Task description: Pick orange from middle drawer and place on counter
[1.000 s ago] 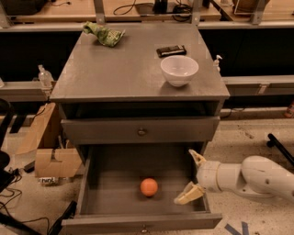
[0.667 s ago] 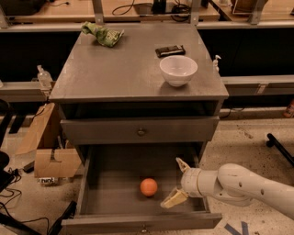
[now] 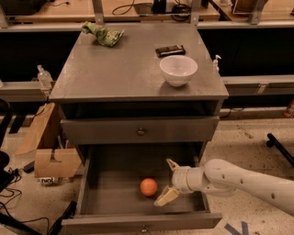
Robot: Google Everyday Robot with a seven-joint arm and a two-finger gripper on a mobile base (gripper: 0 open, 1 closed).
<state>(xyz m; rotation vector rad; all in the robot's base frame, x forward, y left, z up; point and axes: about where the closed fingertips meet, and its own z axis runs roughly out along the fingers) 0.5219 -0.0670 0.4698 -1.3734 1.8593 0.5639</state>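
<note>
The orange is seen lying on the floor of the open middle drawer. The gripper is held just beside it, fingers spread apart.

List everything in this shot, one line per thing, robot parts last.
Small round orange fruit: one, orange, on the open drawer's floor.
Wide grey wooden middle drawer: one, grey, pulled out, lowest in view.
Closed grey drawer front: one, grey, above the open drawer, round knob.
Flat grey counter top: one, grey, top of the cabinet.
White round bowl: one, white, on the counter's right side.
Crumpled green bag: one, green, counter's back left.
Dark flat packet: one, dark, behind the bowl.
Brown cardboard box: one, brown, on the floor left of the cabinet.
Pale tan wooden benchtop: one, tan, behind the cabinet.
Gripper: one, cream fingers open, inside the drawer, right of the orange.
White arm: one, white, entering from the right.
</note>
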